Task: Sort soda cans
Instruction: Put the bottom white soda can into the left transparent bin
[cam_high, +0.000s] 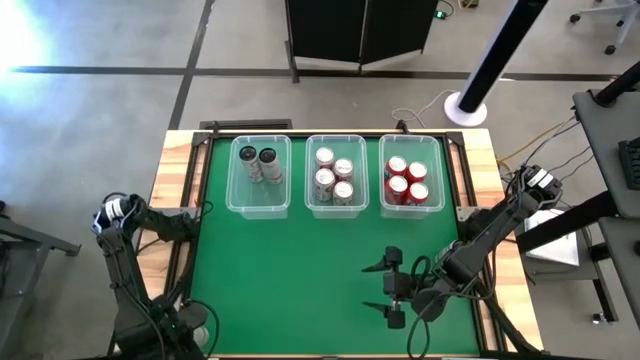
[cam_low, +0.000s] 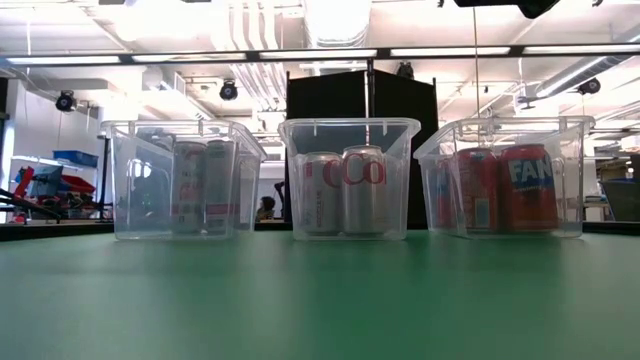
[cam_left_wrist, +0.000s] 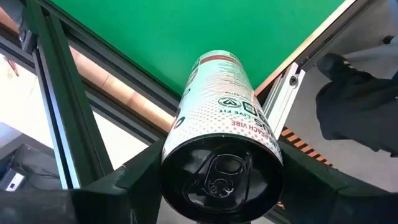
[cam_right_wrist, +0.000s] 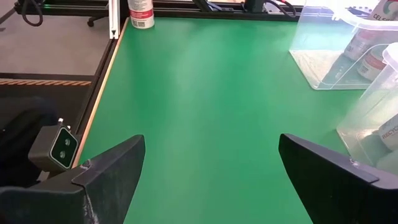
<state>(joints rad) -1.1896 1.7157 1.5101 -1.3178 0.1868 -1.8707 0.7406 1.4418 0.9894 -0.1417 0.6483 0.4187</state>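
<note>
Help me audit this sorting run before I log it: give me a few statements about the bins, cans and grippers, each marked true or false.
1. Three clear bins stand in a row at the far side of the green mat. True.
2. The right-hand bin holds red cans. True.
3. The left bin is the fullest. False: it holds two cans; the middle bin and the right-hand bin hold four each.
4. The left gripper is empty. False: it is shut on a white can with a black top.
5. The right gripper hangs open over bare mat. True.
6. A can lies tipped over on the mat. False: no can lies on it.
</note>
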